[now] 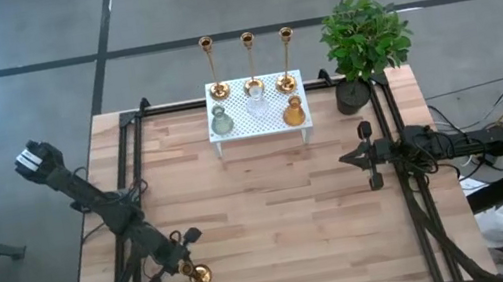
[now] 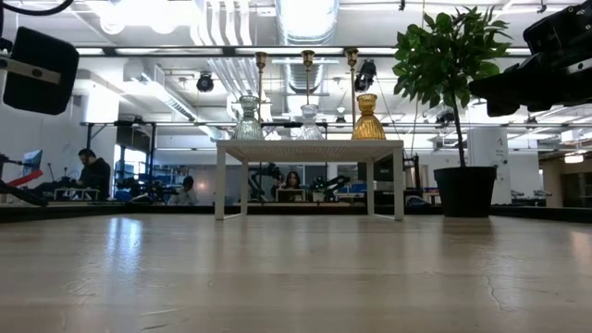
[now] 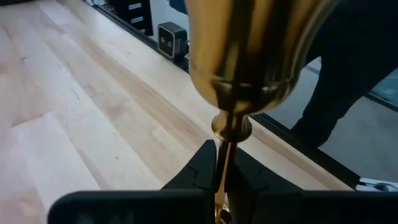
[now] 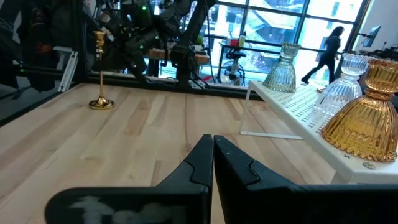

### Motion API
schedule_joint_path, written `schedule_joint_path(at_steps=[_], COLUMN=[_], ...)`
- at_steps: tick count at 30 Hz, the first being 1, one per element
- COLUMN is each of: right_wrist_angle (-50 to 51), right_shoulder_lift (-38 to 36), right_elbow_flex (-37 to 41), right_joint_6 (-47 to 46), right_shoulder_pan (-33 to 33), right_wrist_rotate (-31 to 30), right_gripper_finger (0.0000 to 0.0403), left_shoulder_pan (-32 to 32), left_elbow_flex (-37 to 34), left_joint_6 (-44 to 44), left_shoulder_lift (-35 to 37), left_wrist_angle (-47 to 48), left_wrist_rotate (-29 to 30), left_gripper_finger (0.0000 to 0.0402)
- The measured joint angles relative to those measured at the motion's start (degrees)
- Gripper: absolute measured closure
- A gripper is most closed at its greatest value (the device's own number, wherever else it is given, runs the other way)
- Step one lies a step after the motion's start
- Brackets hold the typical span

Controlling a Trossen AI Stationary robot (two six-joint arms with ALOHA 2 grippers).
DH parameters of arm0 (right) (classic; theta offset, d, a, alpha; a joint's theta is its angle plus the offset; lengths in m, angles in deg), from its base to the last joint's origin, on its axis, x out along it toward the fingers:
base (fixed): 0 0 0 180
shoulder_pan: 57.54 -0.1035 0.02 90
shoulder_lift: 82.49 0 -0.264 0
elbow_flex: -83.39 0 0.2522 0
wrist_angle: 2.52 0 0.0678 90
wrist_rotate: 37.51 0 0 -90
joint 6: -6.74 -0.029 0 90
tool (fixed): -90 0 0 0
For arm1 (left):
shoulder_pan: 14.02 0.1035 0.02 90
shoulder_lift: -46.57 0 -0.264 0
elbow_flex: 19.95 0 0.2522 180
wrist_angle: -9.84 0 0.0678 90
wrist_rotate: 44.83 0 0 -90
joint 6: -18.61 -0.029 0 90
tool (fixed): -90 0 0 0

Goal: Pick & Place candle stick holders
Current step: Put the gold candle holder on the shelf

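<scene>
Brass all the way here: we've got our left gripper (image 1: 182, 263) pinched on the thin stem of the fourth shiny gold candlestick (image 1: 198, 274), near the front-left corner of the light wooden table (image 1: 274, 218). From the left wrist view the stem crosses upright between the dark fingertips (image 3: 199, 171), with the cup end above them and the base below, so the long axis stands across the fingers. In the right wrist view that same candlestick stands upright on the wood, base down. The other three tall gold candlesticks (image 1: 249, 60) are lined up along the back of the small white perforated shelf (image 1: 258, 120), well apart from the hand, across the table. That shelf row is our guess for the drop spot, meaning a long carry away from the left hand with the stem kept vertical. Our right gripper (image 1: 368, 155) waits on the right side, fingers pressed together and holding nothing; it sits nearer the shelf, but the left one has the piece.
</scene>
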Motion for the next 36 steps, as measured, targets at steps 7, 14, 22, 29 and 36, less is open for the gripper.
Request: schedule_joint_path(at_steps=[7, 14, 22, 29, 36], right_wrist_angle=[-0.01, -0.01, 0.01, -0.02, 0.01], right_shoulder_lift=[0.0, 0.0, -0.02, -0.01, -0.02], right_elbow_flex=[0.0, 0.0, 0.0, 0.0, 0.0], right_joint_6=[0.0, 0.01, 0.0, 0.0, 0.0], right_shoulder_pan=[-0.01, -0.01, -0.02, -0.02, -0.01], right_wrist_rotate=[0.0, 0.0, 0.0, 0.0, 0.01], right_gripper_finger=[0.0394, 0.0394, 0.0394, 0.0394, 0.0394], left_shoulder_pan=[0.43, 2.03, 8.58, 17.07, 22.1], left_elbow_flex=[0.0, 0.0, 3.03, 9.37, 16.06], left_joint_6=[1.53, 2.64, 2.31, 2.57, 0.24], left_shoulder_lift=[0.01, 0.01, -0.01, -0.62, -4.02], left_wrist_angle=[0.19, 0.34, 6.28, 11.94, 11.66], left_wrist_rotate=[1.7, 2.97, 3.68, 3.8, 8.66], left_gripper_finger=[0.0383, 0.0383, 0.0383, 0.0383, 0.0383])
